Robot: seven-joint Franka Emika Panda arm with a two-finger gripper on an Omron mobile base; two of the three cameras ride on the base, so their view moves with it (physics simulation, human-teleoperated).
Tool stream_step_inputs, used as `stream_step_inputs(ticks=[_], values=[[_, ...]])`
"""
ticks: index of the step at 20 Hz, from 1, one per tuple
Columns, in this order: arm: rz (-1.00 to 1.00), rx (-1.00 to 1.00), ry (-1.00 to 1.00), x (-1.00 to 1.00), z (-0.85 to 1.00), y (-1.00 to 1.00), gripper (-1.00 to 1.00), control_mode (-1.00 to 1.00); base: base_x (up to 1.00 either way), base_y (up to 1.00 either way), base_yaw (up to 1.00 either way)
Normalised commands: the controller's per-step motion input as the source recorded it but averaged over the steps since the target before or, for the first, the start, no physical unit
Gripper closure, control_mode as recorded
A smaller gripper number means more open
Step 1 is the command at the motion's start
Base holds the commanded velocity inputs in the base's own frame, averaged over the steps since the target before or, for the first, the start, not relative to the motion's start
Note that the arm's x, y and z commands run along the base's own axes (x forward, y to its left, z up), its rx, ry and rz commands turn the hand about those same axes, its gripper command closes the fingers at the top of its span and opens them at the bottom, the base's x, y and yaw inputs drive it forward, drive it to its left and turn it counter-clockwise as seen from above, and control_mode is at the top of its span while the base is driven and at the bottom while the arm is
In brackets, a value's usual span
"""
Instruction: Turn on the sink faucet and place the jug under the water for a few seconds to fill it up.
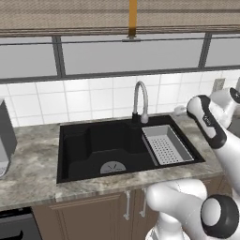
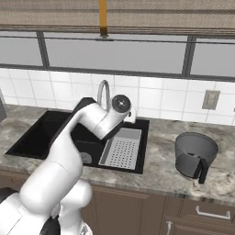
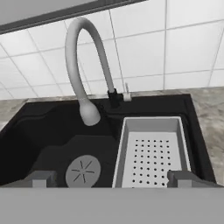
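Note:
The hand view looks down on the black sink point(image 3: 39, 135) from the front. My gripper point(image 3: 112, 179) is open wide above the sink's near side, with nothing between its fingertips point(image 3: 41, 179). The grey gooseneck sink faucet point(image 3: 81, 57) arches over the basin from its dark base at the back rim, its spout end behind the round drain point(image 3: 83, 170). No water is in view. The dark grey jug point(image 2: 196, 153) stands upright on the counter to the right of the sink point(image 2: 36, 133), black handle toward the front, well apart from my arm.
A grey perforated tray point(image 3: 153, 153) fills the right part of the basin. A white tiled wall and a window rise behind the faucet point(image 1: 139, 101). A grey appliance point(image 1: 4, 136) stands at the counter's far left. A wall outlet point(image 2: 211, 98) sits above the jug.

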Motion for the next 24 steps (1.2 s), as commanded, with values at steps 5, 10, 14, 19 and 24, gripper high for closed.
stream_step_inputs(ticks=[5,10,14,19,24], values=[[0.08,0.1,-0.13,0.82,-0.16,-0.05,-1.0,-1.0,0.0,0.0,0.0],[0.09,0.05,-0.09,0.78,-0.17,0.0,-1.0,-1.0,0.0,0.0,0.0],[0.16,0.02,-0.07,0.49,-0.22,-0.03,-1.0,-1.0,0.0,0.0,0.0],[0.17,0.0,-0.05,0.4,-0.2,-0.06,-1.0,-1.0,0.0,0.0,0.0],[0.15,0.0,-0.01,0.43,-0.27,-0.07,-1.0,-1.0,0.0,0.0,0.0]])
